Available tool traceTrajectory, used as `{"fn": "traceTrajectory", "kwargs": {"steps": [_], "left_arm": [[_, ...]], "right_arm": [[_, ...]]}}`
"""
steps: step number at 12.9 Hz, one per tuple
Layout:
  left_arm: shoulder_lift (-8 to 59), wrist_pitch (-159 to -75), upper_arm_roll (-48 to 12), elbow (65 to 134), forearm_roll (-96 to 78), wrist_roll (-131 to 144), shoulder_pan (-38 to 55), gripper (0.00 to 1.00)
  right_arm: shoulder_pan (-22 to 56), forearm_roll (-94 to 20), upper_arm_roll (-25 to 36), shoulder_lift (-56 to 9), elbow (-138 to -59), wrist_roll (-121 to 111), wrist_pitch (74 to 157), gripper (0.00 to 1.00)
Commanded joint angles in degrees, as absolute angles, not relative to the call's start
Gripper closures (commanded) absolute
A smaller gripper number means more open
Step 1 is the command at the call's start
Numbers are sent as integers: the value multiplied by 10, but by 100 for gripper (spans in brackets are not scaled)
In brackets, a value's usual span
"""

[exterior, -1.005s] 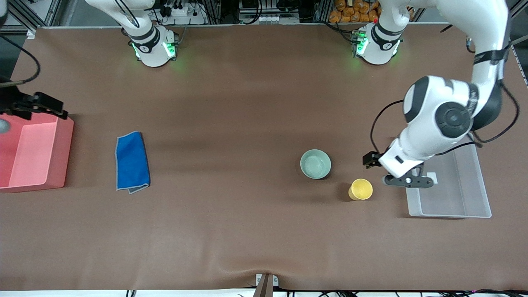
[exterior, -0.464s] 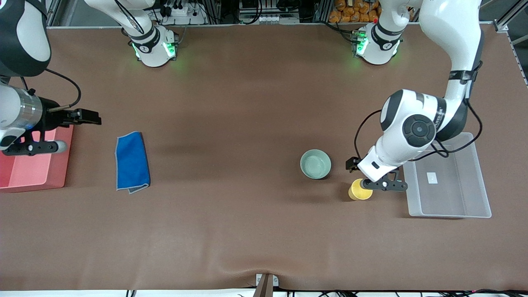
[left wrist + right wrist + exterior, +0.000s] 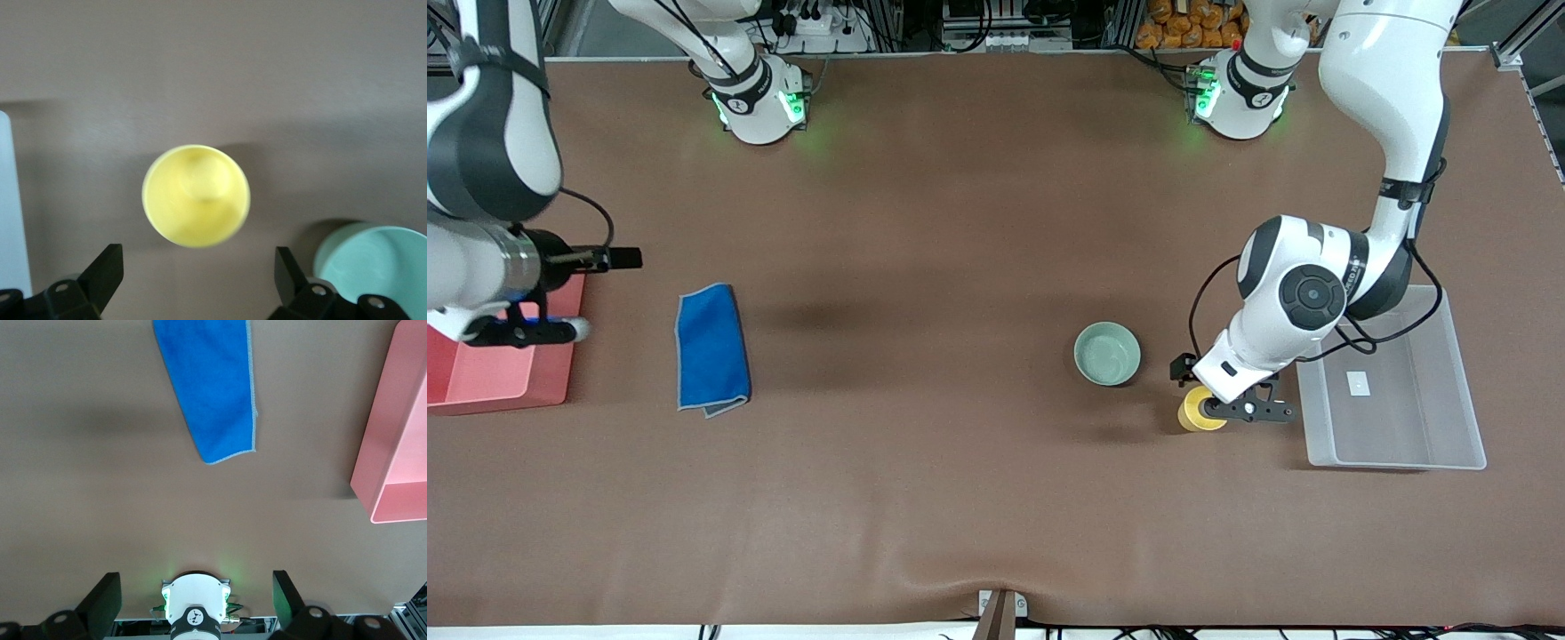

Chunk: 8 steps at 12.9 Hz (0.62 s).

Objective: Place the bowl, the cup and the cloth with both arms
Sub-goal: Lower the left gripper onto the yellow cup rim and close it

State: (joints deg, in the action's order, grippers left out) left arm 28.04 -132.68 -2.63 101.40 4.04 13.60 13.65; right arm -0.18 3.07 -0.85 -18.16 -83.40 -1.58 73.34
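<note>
The yellow cup [image 3: 1197, 413] stands upright on the table, nearer to the front camera than the mint-green bowl [image 3: 1107, 353]. My left gripper [image 3: 1229, 408] hangs open just above the cup. In the left wrist view the cup [image 3: 196, 196] sits ahead of the gap of the left gripper [image 3: 198, 275], with the bowl [image 3: 373, 267] at the edge. The blue cloth [image 3: 711, 348] lies folded flat toward the right arm's end. My right gripper [image 3: 527, 331] is open and empty over the pink bin's edge beside the cloth. The right wrist view shows the cloth [image 3: 210, 387].
A pink bin [image 3: 489, 373] stands at the right arm's end of the table and shows in the right wrist view [image 3: 393, 453]. A clear plastic bin [image 3: 1400, 427] stands beside the cup at the left arm's end, its edge in the left wrist view [image 3: 10, 200].
My left gripper has moved from over the clear bin's edge to over the cup. My right gripper has swung over the pink bin toward the cloth. Bowl, cup and cloth have not moved.
</note>
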Motion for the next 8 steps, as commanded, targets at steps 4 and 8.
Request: {"fn": "traceTrajectory", "kwargs": {"steps": [4, 8], "left_arm": [[320, -1407, -26, 1006, 58, 149, 97, 0], [349, -1431, -27, 1000, 55, 149, 94, 14]], "right_arm": [[4, 34, -12, -210, -819, -13, 741, 0], [-2, 35, -10, -207, -801, -19, 746, 0]]}}
